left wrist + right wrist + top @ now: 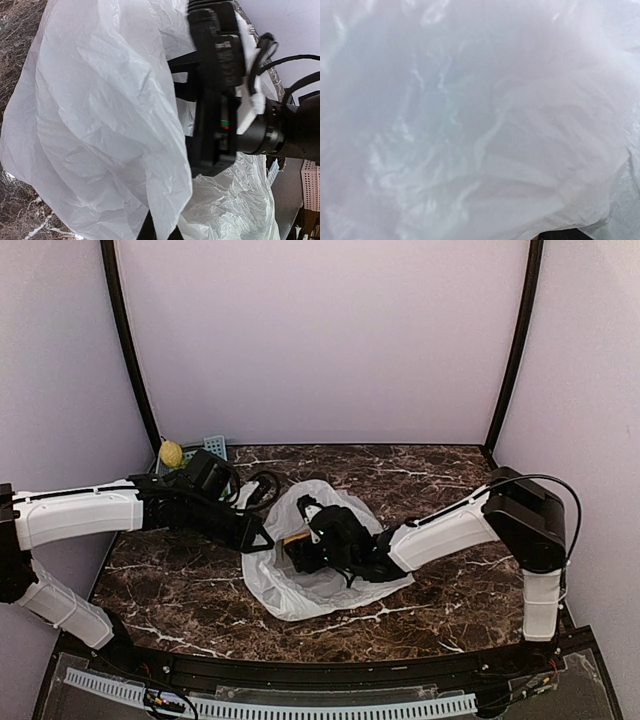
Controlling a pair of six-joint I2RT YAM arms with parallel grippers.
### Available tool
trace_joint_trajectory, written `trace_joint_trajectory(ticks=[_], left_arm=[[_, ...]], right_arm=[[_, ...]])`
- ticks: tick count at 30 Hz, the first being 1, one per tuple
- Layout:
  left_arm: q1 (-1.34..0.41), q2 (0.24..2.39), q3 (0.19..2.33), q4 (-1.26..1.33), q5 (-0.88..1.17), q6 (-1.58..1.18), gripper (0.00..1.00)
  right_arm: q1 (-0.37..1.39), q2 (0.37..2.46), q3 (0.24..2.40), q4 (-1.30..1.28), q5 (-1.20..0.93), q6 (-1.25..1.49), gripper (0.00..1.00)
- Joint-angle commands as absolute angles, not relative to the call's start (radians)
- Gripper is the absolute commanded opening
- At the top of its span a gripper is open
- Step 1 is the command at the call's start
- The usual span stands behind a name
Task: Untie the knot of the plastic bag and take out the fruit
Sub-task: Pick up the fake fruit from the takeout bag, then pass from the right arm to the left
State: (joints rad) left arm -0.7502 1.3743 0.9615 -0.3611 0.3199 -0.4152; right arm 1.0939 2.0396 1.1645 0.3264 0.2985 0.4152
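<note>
The white plastic bag (300,585) lies open and crumpled mid-table. My left gripper (258,537) is at its left rim, shut on a fold of the plastic bag (100,125), which hangs pinched between the two dark fingertips (145,231). My right gripper (303,550) reaches into the bag's mouth from the right; its black body also shows in the left wrist view (215,75). A small tan-orange patch of fruit (296,537) shows by its fingers. The right wrist view is filled by white plastic (480,120), hiding its fingers. No knot is in view.
A yellow fruit (171,453) sits in a small blue lattice basket (214,446) at the back left corner. Black frame posts stand at the back corners. Brown marble table (440,470) surrounds the bag.
</note>
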Motion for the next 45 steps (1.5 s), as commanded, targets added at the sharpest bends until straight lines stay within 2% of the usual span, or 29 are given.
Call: trace_joint_trajectory(ticks=[1, 12, 22, 24, 25, 26, 27, 28, 29, 31, 36, 45], left_arm=[[-0.754, 1.357, 0.976, -0.392, 0.265, -0.422, 0.01], [-0.754, 1.326, 0.954, -0.362, 0.229, -0.453, 0.01], [-0.754, 1.343, 0.966, -0.309, 0.209, -0.473, 0.01], [-0.754, 1.329, 0.962, -0.293, 0.197, -0.475, 0.08], [-0.755, 1.312, 0.960, -0.285, 0.191, -0.475, 0.19], [-0.755, 1.303, 0.958, -0.283, 0.179, -0.475, 0.26], [-0.754, 1.283, 0.962, -0.285, 0.173, -0.470, 0.43], [-0.754, 1.271, 0.966, -0.291, 0.157, -0.467, 0.51], [-0.753, 1.248, 0.975, -0.309, 0.147, -0.459, 0.63], [-0.754, 1.203, 0.995, -0.346, 0.113, -0.445, 0.74], [-0.754, 1.101, 1.070, -0.410, 0.147, -0.414, 0.84], [-0.755, 1.109, 1.099, -0.300, 0.491, -0.562, 0.87]], right_arm=[[1.117, 1.915, 1.072, 0.375, 0.308, 0.406, 0.49], [1.202, 1.676, 0.858, 0.328, 0.351, 0.516, 0.49], [1.267, 1.530, 0.812, 0.261, 0.385, 0.570, 0.49], [1.274, 1.492, 0.814, 0.253, 0.402, 0.562, 0.49], [1.277, 1.473, 0.813, 0.254, 0.409, 0.559, 0.49], [1.277, 1.454, 0.810, 0.261, 0.413, 0.556, 0.49], [1.278, 1.433, 0.805, 0.272, 0.416, 0.550, 0.49], [1.277, 1.416, 0.798, 0.291, 0.415, 0.540, 0.49], [1.277, 1.398, 0.789, 0.311, 0.412, 0.530, 0.49], [1.278, 1.373, 0.779, 0.348, 0.410, 0.505, 0.49], [1.279, 1.347, 0.799, 0.401, 0.363, 0.426, 0.49], [1.302, 1.399, 0.925, 0.394, 0.287, 0.244, 0.49]])
